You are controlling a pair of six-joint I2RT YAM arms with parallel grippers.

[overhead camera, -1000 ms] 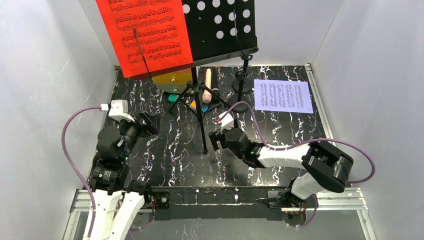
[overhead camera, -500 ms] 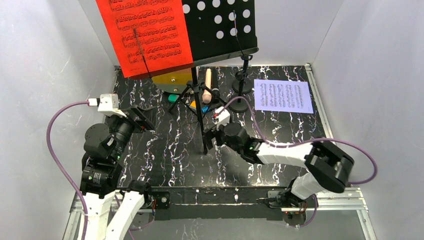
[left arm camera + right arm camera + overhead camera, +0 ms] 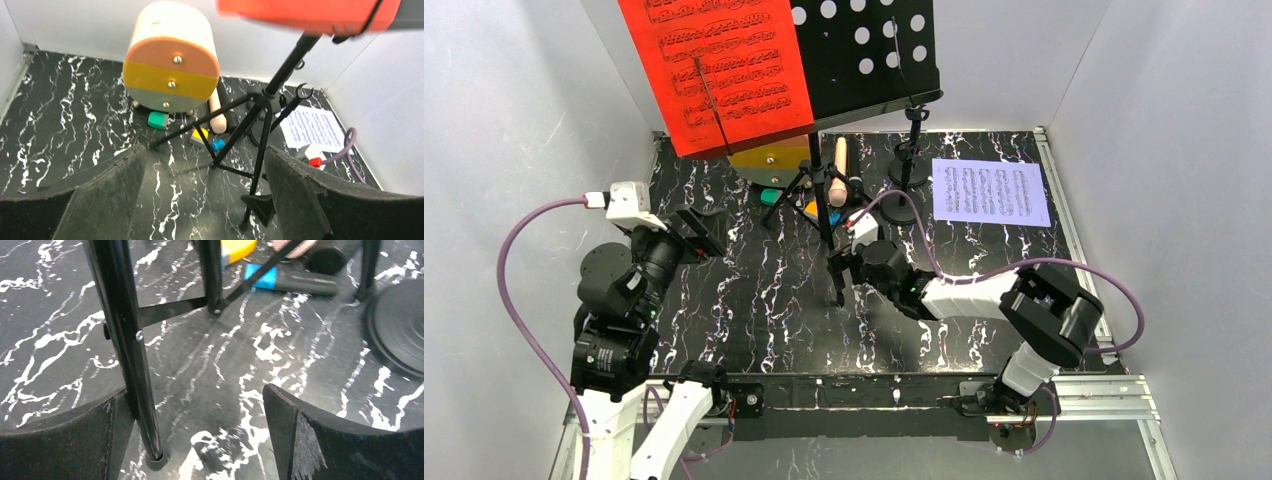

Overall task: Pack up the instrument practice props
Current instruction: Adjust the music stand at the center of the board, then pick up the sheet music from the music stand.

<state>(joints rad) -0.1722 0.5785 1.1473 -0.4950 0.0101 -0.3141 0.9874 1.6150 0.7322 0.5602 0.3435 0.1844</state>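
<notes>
Black perforated music rack on tripod legs point(image 3: 864, 45): upright at the far middle of the black white-veined table point(image 3: 754, 310), desk tilted toward the arms. Red sheet-music page point(image 3: 724, 70) lies on the left half of the desk, under a thin black wire retainer.

Right gripper point(image 3: 839, 275): low at the rack's nearest tripod leg point(image 3: 125, 330), jaws spread wide. The leg stands between the fingers, close against the one on the left of the wrist view point(image 3: 65, 440). Cannot tell if they touch. Leg's foot is on the table.

Cream microphone point(image 3: 840, 170): lying flat behind the tripod. Two small black round-based mic holders point(image 3: 902, 210) stand just right of it. White sheet-music page point(image 3: 991, 192) lies flat on the table, further right.

Left gripper point(image 3: 699, 230): raised over the left of the table, well apart from the rack, spread open, nothing between its fingers point(image 3: 105, 195).

Rounded box with orange, yellow and grey-green drawer fronts point(image 3: 170, 60): behind the tripod on the left. A small green block point(image 3: 159, 120) lies at its foot.
</notes>
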